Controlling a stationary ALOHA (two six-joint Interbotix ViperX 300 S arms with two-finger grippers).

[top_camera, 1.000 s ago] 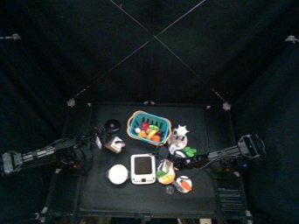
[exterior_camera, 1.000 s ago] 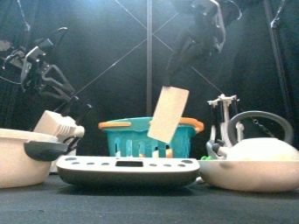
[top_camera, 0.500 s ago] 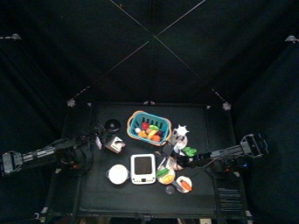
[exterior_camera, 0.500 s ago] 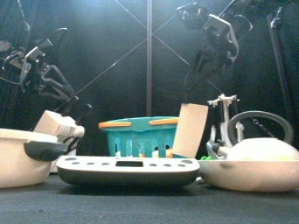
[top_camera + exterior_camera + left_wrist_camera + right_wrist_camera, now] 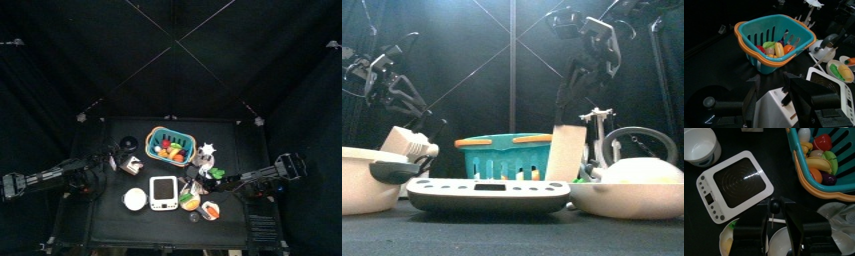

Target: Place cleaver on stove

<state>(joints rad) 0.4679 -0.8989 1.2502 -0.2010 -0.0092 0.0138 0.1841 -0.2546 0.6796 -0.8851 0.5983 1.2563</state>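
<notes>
Cleaver (image 5: 567,152) stands upright with its pale blade down. It is behind the right rear of the stove (image 5: 489,192), just right of the teal basket (image 5: 502,155) and left of the white kettle (image 5: 639,180). The blade's lower edge is hidden behind the stove's rim, so whether it touches the table can't be told. It does not lie on the dark centre panel.

In the right wrist view, a dark handle runs up between the right gripper's (image 5: 773,215) jaws. The jaws sit to either side of it, but can't tell whether they press on it or stand clear. In the front view the right arm hangs down from above, over the cleaver's top.

The stove lies flat at the table's front middle. A round white bowl (image 5: 369,180) sits beside it on the left, and the basket, holding toy fruit, is behind it.

The left gripper (image 5: 777,92) rests at the table's left side, well apart from the cleaver. Its jaws are open and empty, near a pale object (image 5: 773,109).
</notes>
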